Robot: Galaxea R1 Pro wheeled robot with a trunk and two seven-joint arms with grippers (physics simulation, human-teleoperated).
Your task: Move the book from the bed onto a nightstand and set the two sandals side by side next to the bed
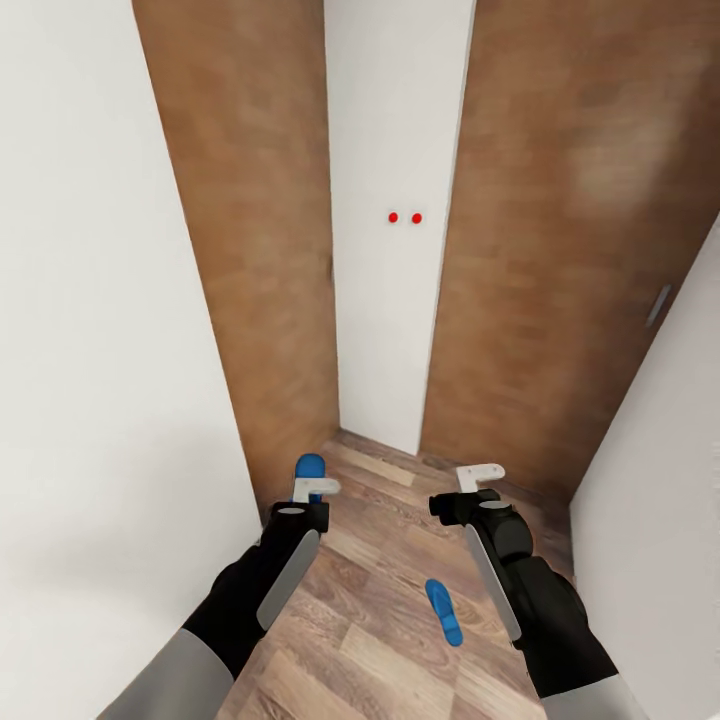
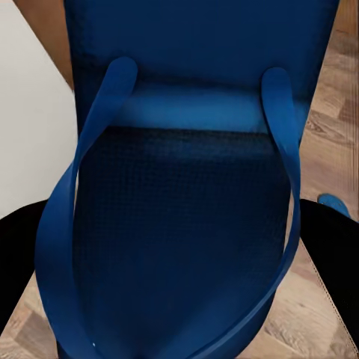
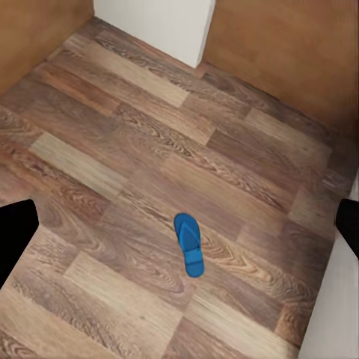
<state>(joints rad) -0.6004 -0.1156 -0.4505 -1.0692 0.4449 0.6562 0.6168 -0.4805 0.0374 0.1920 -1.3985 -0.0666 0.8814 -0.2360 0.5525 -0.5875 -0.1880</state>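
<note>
My left gripper (image 1: 316,488) is shut on one bright blue sandal (image 1: 310,466), held up off the wood-plank floor. In the left wrist view this sandal (image 2: 179,224) hangs close, sole and straps facing the camera, between the black fingers (image 2: 16,258). The other sandal (image 1: 443,612) lies flat on the floor between my two arms, nearer the right one, and is also in the right wrist view (image 3: 189,244). My right gripper (image 1: 480,476) is open and empty above the floor, its fingers (image 3: 15,233) spread wide. The bed, the book and the nightstands are out of view.
I face a narrow corner of the room. Two tall brown wooden panels (image 1: 245,220) (image 1: 570,230) flank a white wall strip (image 1: 395,150) with two red dots. White walls (image 1: 90,350) close in on both sides. A handle (image 1: 657,305) is on the right panel.
</note>
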